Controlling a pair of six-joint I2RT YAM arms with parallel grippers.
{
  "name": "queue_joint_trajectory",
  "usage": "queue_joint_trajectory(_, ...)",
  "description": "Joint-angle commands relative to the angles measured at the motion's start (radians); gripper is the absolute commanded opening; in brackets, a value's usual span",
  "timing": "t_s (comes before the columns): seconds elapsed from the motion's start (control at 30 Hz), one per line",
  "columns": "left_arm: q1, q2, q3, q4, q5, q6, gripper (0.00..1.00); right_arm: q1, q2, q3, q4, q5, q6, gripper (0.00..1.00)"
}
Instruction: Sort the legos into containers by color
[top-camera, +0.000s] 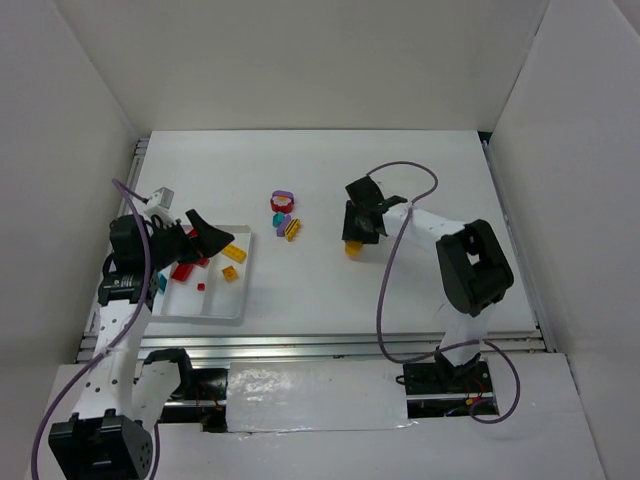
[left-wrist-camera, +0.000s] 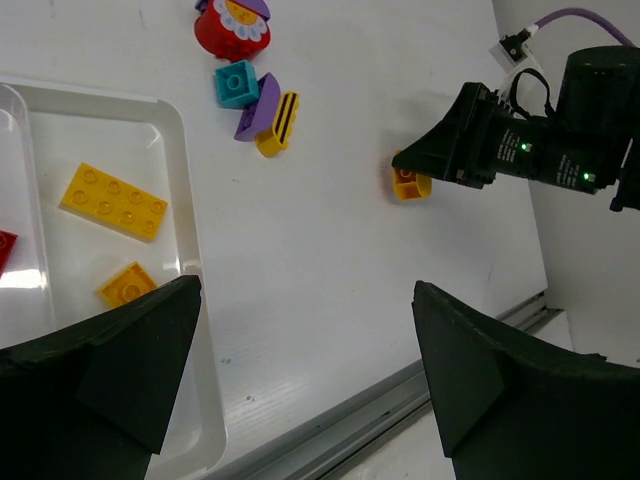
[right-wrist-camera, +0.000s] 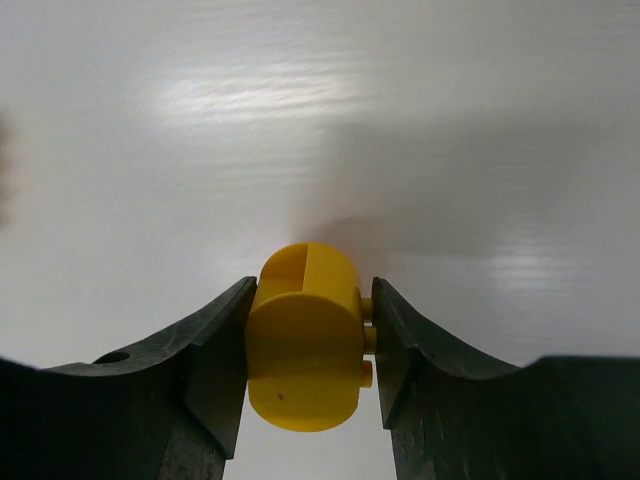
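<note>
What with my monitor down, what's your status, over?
Right gripper shut on yellow rounded brick. Left gripper open, over tray rim. Loose bricks mid-table, close to the route toward tray.

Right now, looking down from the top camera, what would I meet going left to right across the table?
Tray → loose bricks → right hand, shut on a yellow brick.

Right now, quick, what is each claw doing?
Left claw: open, holding nothing.
Right claw: closed on a yellow lego.
</note>
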Motion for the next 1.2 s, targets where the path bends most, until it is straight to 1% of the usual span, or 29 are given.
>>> queue_joint_trajectory(0.0, -0.023, 0.016, -0.024, 0.114, 0.100, -0.040, 1.00, 0.106, -0.172, -0.023, 0.142, -0.085, -0.119, 0.00)
queue_joint_trajectory(0.03, -0.040, 0.027, -0.032, 0.137, 0.135, -0.054, 1.00, 0.130, -0.213, -0.018, 0.136, -0.070, -0.121, 0.00)
queue_joint_trajectory(0.07, -0.093, 0.033, -0.044, 0.158, 0.137, -0.077, 0.99, 0.178, -0.228, 0.001, 0.123, -0.001, -0.086, 0.00)
queue_joint_trajectory(0.1, -0.127, 0.036, -0.049, 0.181, 0.134, -0.088, 1.00, 0.195, -0.239, 0.014, 0.101, 0.034, -0.052, 0.00)
queue_joint_trajectory(0.13, -0.179, 0.036, -0.054, 0.235, 0.104, -0.098, 1.00, 0.206, -0.258, 0.028, 0.049, 0.053, -0.008, 0.00)
queue_joint_trajectory(0.17, -0.271, 0.033, -0.061, 0.260, 0.078, -0.120, 1.00, 0.223, -0.270, 0.038, 0.025, 0.070, 0.085, 0.00)
queue_joint_trajectory(0.2, -0.314, 0.023, -0.070, 0.287, 0.055, -0.131, 1.00, 0.238, -0.300, 0.048, -0.013, 0.123, 0.135, 0.00)
queue_joint_trajectory(0.23, -0.357, 0.018, -0.080, 0.373, 0.019, -0.146, 1.00, 0.273, -0.320, 0.045, -0.025, 0.160, 0.219, 0.00)
queue_joint_trajectory(0.27, -0.431, 0.010, -0.096, 0.404, 0.001, -0.151, 1.00, 0.293, -0.346, 0.029, -0.030, 0.202, 0.258, 0.00)
queue_joint_trajectory(0.3, -0.463, -0.003, -0.106, 0.441, -0.016, -0.149, 0.99, 0.316, -0.397, 0.022, -0.036, 0.275, 0.292, 0.00)
queue_joint_trajectory(0.33, -0.497, -0.011, -0.116, 0.511, -0.057, -0.140, 0.99, 0.341, -0.420, 0.012, -0.038, 0.303, 0.348, 0.00)
queue_joint_trajectory(0.37, -0.558, -0.020, -0.135, 0.540, -0.091, -0.132, 0.99, 0.377, -0.443, 0.002, -0.039, 0.324, 0.379, 0.00)
queue_joint_trajectory(0.43, -0.617, -0.033, -0.149, 0.608, -0.177, -0.097, 1.00, 0.416, -0.500, -0.017, -0.030, 0.368, 0.451, 0.00)
queue_joint_trajectory(0.47, -0.667, -0.028, -0.147, 0.622, -0.203, -0.085, 0.99, 0.446, -0.518, -0.035, -0.024, 0.383, 0.479, 0.00)
queue_joint_trajectory(0.53, -0.710, 0.007, -0.129, 0.630, -0.255, -0.048, 0.99, 0.474, -0.566, -0.052, -0.022, 0.423, 0.555, 0.00)
queue_joint_trajectory(0.57, -0.744, 0.022, -0.124, 0.636, -0.316, -0.040, 0.99, 0.490, -0.587, -0.079, -0.013, 0.437, 0.576, 0.00)
queue_joint_trajectory(0.63, -0.764, 0.052, -0.130, 0.674, -0.357, -0.042, 0.97, 0.532, -0.643, -0.112, 0.043, 0.458, 0.603, 0.00)
queue_joint_trajectory(0.67, -0.776, 0.059, -0.153, 0.744, -0.375, -0.046, 0.97, 0.548, -0.662, -0.132, 0.071, 0.467, 0.609, 0.00)
queue_joint_trajectory(0.77, -0.789, 0.072, -0.170, 0.830, -0.377, -0.057, 0.95, 0.580, -0.658, -0.112, 0.053, 0.493, 0.620, 0.00)
queue_joint_trajectory(0.87, -0.798, 0.090, -0.147, 0.827, -0.389, -0.046, 0.94, 0.602, -0.644, -0.087, 0.047, 0.496, 0.619, 0.00)
queue_joint_trajectory(0.97, -0.802, 0.095, -0.147, 0.846, -0.394, -0.046, 0.91, 0.628, -0.631, -0.083, 0.057, 0.513, 0.620, 0.00)
queue_joint_trajectory(1.03, -0.802, 0.101, -0.149, 0.873, -0.366, -0.057, 0.87, 0.632, -0.618, -0.074, 0.050, 0.521, 0.634, 0.00)
queue_joint_trajectory(1.07, -0.802, 0.114, -0.149, 0.880, -0.358, -0.063, 0.83, 0.634, -0.609, -0.070, 0.041, 0.530, 0.642, 0.00)
queue_joint_trajectory(1.1, -0.804, 0.124, -0.146, 0.880, -0.351, -0.066, 0.76, 0.635, -0.607, -0.067, 0.040, 0.535, 0.645, 0.00)
queue_joint_trajectory(1.17, -0.809, 0.148, -0.138, 0.870, -0.340, -0.069, 0.71, 0.643, -0.609, -0.067, 0.048, 0.547, 0.645, 0.00)
